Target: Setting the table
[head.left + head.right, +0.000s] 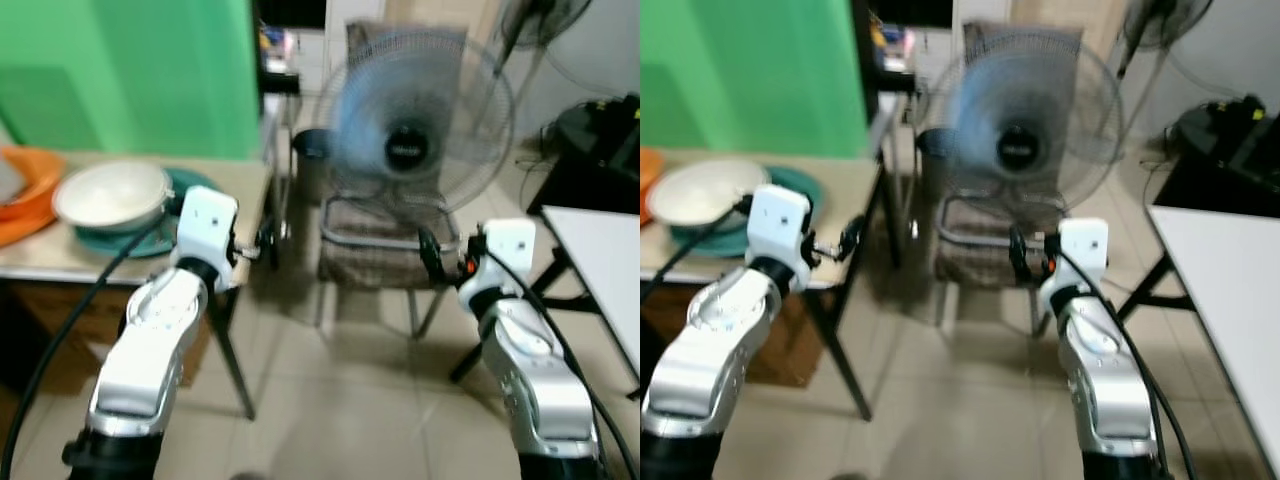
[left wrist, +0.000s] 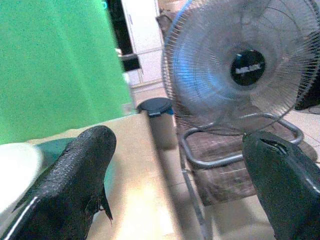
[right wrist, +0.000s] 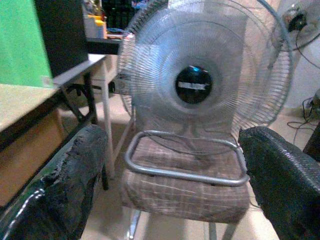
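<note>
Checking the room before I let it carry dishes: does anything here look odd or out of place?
Yes: an electric fan stands on the seat of a chair rather than the floor, its blades spinning. The white bowl sits normally on a teal plate.

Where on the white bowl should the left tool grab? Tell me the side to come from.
Grip the white bowl by its raised near rim, coming from the table's front edge. It sits upright on a teal plate, so the thin lip suits the open left tool.
</note>
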Motion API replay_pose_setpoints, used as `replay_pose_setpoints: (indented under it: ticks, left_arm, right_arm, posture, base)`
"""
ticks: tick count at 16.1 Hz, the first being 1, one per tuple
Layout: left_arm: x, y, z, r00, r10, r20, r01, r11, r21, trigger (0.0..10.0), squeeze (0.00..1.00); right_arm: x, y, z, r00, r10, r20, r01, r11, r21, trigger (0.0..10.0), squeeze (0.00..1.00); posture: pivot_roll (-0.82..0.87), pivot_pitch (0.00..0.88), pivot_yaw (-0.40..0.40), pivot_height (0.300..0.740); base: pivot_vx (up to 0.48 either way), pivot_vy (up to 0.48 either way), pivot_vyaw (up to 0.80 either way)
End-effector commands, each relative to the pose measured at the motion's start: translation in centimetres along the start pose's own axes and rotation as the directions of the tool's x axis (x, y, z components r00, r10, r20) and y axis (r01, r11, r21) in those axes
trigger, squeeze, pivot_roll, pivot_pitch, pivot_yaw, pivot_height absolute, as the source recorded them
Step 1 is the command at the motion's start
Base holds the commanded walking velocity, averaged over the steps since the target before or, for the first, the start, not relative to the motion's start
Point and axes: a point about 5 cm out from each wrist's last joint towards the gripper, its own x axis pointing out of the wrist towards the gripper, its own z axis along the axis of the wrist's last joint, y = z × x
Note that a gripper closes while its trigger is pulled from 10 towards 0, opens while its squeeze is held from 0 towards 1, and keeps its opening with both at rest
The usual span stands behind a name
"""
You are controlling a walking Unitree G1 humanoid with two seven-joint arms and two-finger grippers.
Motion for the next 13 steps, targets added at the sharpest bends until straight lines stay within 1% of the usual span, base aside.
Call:
replay_pose_setpoints:
  ticks: [1, 9, 10, 13]
  left_arm:
    - [-0.13, 0.62, -0.25, 1.000, 0.021, -0.016, -0.021, 1.000, 0.011, 10.0, 0.00]
    - [-0.01, 0.63, -0.22, 1.000, 0.017, -0.016, -0.017, 1.000, 0.016, 10.0, 0.00]
    - [0.01, 0.60, -0.12, 1.000, 0.013, -0.009, -0.013, 1.000, 0.019, 10.0, 0.00]
    - [0.17, 0.37, -0.01, 1.000, 0.011, -0.009, -0.011, 1.000, 0.017, 10.0, 0.00]
  right_arm:
    - [0.20, 0.53, 0.49, 1.000, 0.019, 0.016, -0.019, 1.000, 0.012, 10.0, 0.00]
    - [0.08, 0.99, 0.40, 0.997, 0.075, 0.010, -0.075, 0.990, 0.120, 10.0, 0.00]
    - [0.04, 1.00, 0.36, 0.997, 0.072, 0.009, -0.073, 0.987, 0.141, 10.0, 0.00]
    - [-0.02, 1.03, 0.15, 0.998, 0.067, 0.001, -0.066, 0.990, 0.123, 10.0, 0.00]
  posture:
    - [0.11, 0.000, -0.047, 0.740]
    - [0.11, 0.000, -0.046, 0.740]
    - [0.11, 0.000, -0.041, 0.740]
    - [0.11, 0.000, -0.038, 0.740]
  base:
    - [0.000, 0.394, 0.00]
    - [0.000, 0.396, 0.00]
    - [0.000, 0.000, 0.00]
    - [0.000, 0.000, 0.00]
